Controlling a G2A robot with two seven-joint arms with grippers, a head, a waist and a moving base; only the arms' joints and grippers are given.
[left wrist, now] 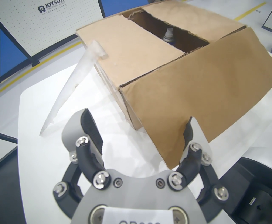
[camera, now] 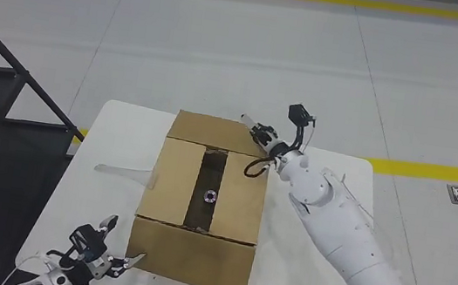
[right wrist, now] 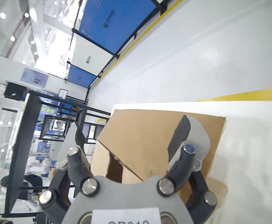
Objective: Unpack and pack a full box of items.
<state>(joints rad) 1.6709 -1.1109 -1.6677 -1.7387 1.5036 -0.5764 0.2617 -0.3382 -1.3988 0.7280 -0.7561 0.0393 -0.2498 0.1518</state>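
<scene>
Box (camera: pixel 203 200) at the top view's centre, flaps barely parted, a bottle (camera: pixel 209 196) inside; we judge unpacking hardly begun. Left gripper (left wrist: pixel 138 125) and right gripper (right wrist: pixel 129 125) both spread, holding nothing.

You are looking at a brown cardboard box (camera: pixel 175 183) sitting on the white bench (camera: pixel 117 127), top flaps lying nearly shut, a spray can (left wrist: pixel 169 35) standing upright inside the middle gap.

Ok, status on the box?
Grippers open: left gripper by near flap, right gripper at far edge. Cardboard box top parted, bottle inside. Loose tape strip off its side.
</scene>
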